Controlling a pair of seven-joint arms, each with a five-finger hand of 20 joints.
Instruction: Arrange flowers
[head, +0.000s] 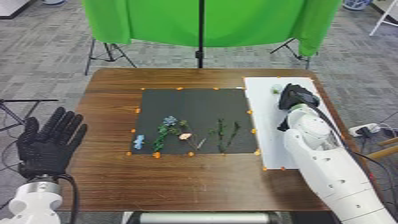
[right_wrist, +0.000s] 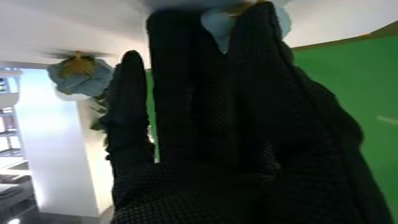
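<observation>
My right hand (head: 300, 96) is over the upper part of the white sheet (head: 268, 120), beside a small pale green item (head: 276, 89). In the right wrist view, the fingers of my right hand (right_wrist: 209, 115) are straight, with a pale blue flower (right_wrist: 216, 27) partly hidden behind their tips and another blue flower (right_wrist: 82, 75) off to the side. On the black mat (head: 191, 102) lie a blue flower with a leafy stem (head: 170, 121), a pink flower (head: 185, 136), green stems (head: 222, 131) and a light blue piece (head: 139, 142). My left hand (head: 49, 147) is open at the table's left side.
The brown table (head: 195, 185) extends around mat and sheet, with orange tape pieces along their edges. Beyond its far edge stand a green backdrop (head: 213, 22) and black stands (head: 200, 54). A dark cable runs along my right arm.
</observation>
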